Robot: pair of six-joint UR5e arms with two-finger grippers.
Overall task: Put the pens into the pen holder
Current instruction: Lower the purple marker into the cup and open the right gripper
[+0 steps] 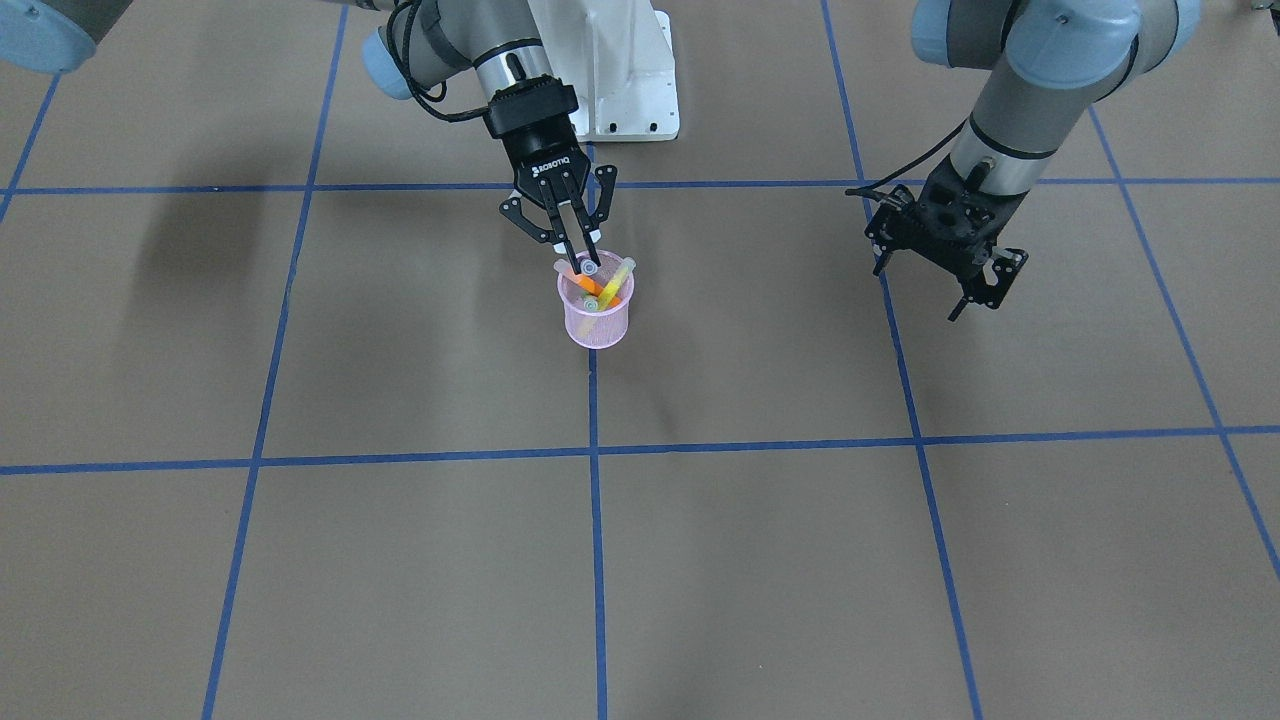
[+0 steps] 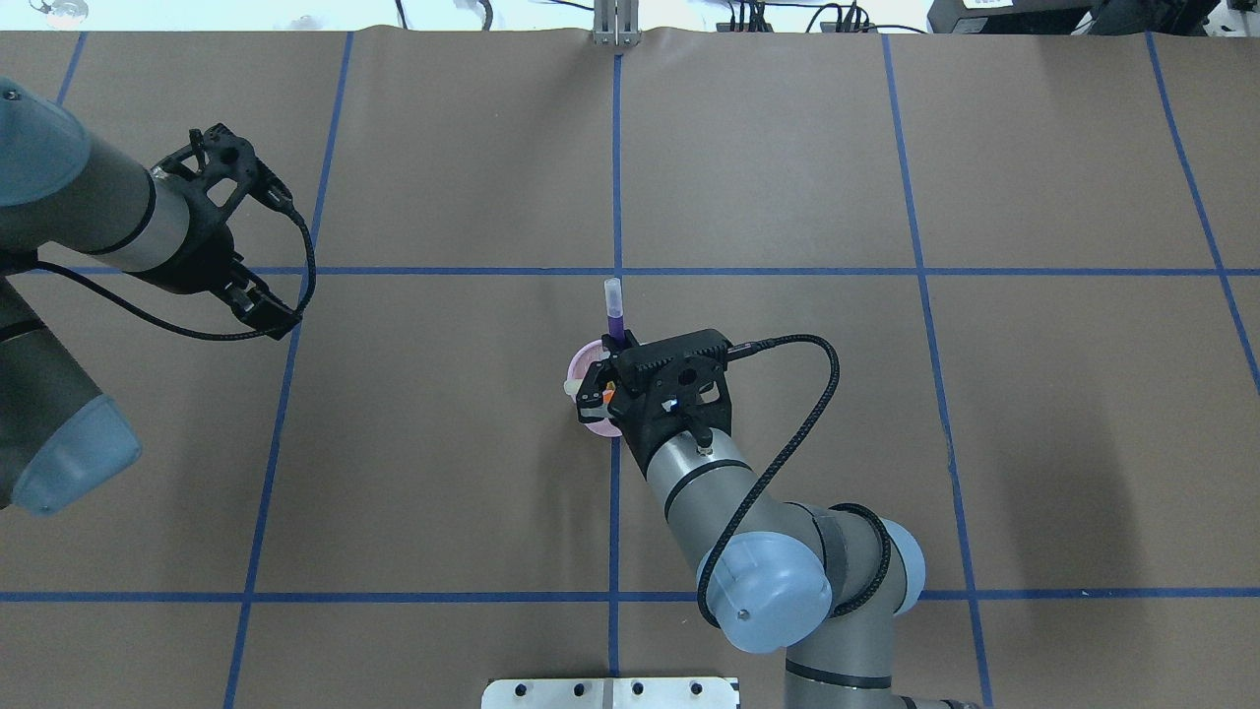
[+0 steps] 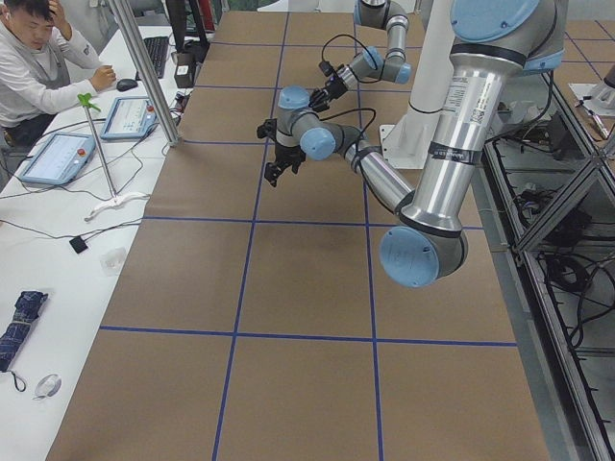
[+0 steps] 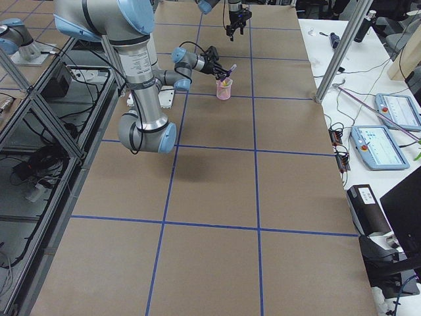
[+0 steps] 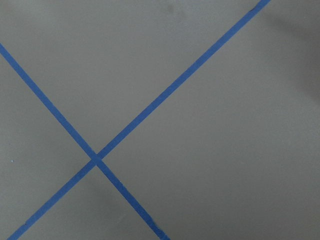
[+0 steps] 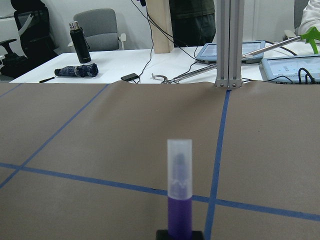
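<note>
While three pens (image 1: pixel 612 284) already stand in the cup (image 1: pixel 597 322) at frame centre, the right pincer (image 1: pixel 578 250) clenches the purple pen (image 2: pixel 614 313), tilted over its rim. Next, it probably needs to let go and lift clear.

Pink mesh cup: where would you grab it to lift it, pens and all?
Probably its rim on the side away from the robot, pinched from above, one finger inside, one outside. The pen holder stands upright, and the orange pen and yellow pen lean to opposite sides, while the right gripper holds the purple pen.
</note>
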